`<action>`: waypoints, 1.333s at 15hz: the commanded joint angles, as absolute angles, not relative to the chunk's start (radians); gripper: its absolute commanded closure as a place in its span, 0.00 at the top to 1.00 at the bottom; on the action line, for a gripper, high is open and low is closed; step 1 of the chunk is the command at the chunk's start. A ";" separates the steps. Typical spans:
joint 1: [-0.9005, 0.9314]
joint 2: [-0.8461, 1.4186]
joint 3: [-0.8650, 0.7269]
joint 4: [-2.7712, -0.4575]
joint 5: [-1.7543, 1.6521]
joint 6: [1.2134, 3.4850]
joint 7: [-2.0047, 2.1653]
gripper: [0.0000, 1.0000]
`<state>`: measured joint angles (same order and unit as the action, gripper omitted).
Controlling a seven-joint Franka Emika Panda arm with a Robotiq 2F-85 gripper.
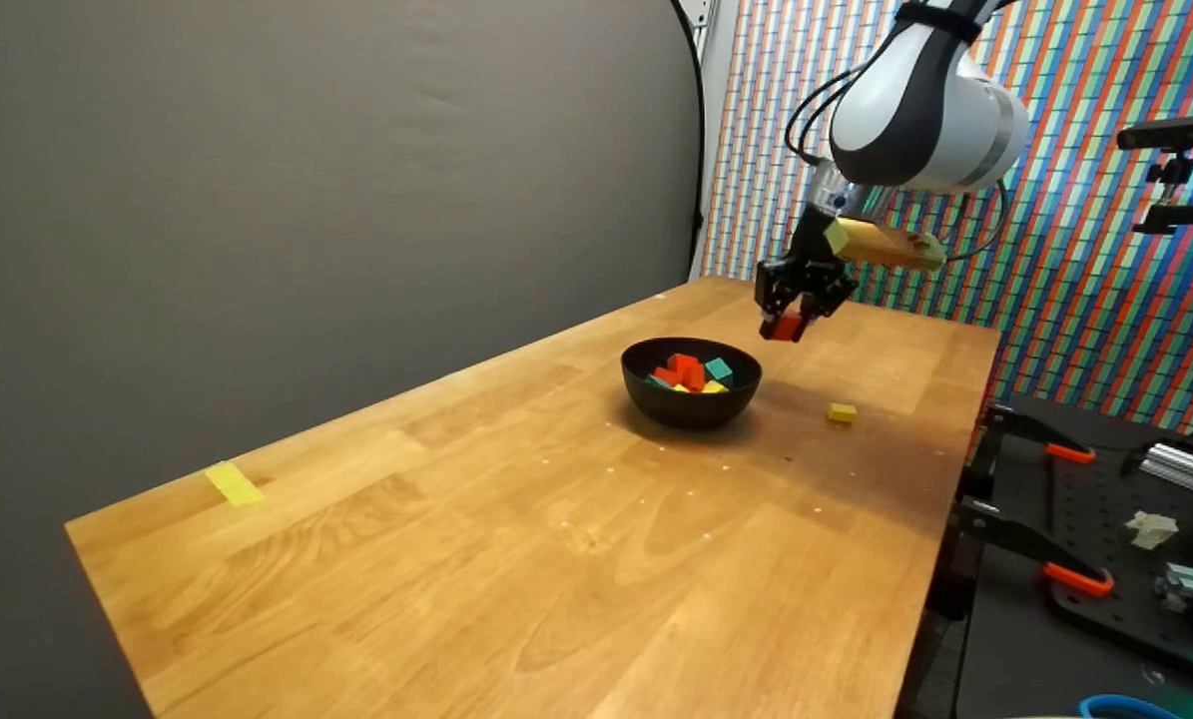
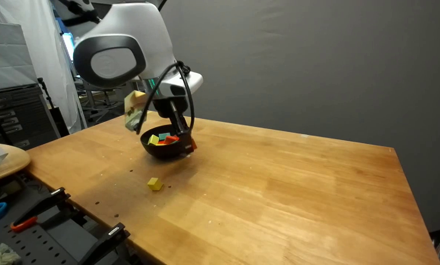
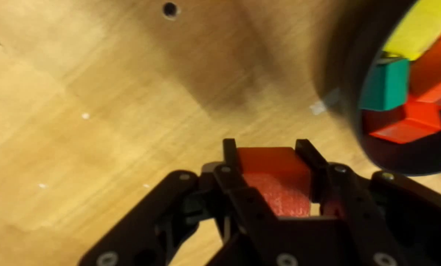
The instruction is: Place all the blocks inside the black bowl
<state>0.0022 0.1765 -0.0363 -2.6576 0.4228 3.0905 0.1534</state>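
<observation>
Black and round, a bowl (image 1: 691,411) stands upright on a light-brown wooden table (image 1: 436,579). Inside it lies a loose heap of red blocks (image 3: 423,114), green blocks (image 1: 719,369) and yellow blocks (image 3: 419,29), overlapping so that they are hard to count.

Just beside the bowl, the robot's gripper (image 3: 270,159) holds another red block (image 3: 275,181), clasped between two dark fingers (image 3: 230,155), one on either side. This held block hangs above the table and outside the bowl; in the wrist view the bowl is to its right, only partly showing.

In an exterior view, a single yellow block (image 1: 842,412) rests on the bare wood, to the right of the bowl and well apart from it, between the bowl and the table's right edge. From the far right, a white and black robot arm (image 1: 925,110) reaches down over the table.

Along the table's left edge lies a flat yellow strip (image 1: 235,483). Black clamps (image 1: 1030,544) with orange parts sit at the right edge. A plain grey backdrop (image 1: 306,200) fills the left side, and a multicoloured grid-patterned wall (image 1: 1105,90) stands at the far right.
</observation>
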 commanded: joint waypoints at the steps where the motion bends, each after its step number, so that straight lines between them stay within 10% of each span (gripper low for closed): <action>1: 0.071 0.094 0.003 -2.663 0.311 3.148 0.202 0.19; 5: 0.019 0.162 0.190 -2.489 0.441 3.117 0.023 0.27; 6: -0.008 0.186 0.245 -2.444 0.491 3.103 -0.023 0.68; 11: -0.124 0.271 0.374 -2.332 0.641 2.977 -0.198 0.98; 20: -0.044 0.175 0.028 -2.599 0.291 2.961 0.023 1.00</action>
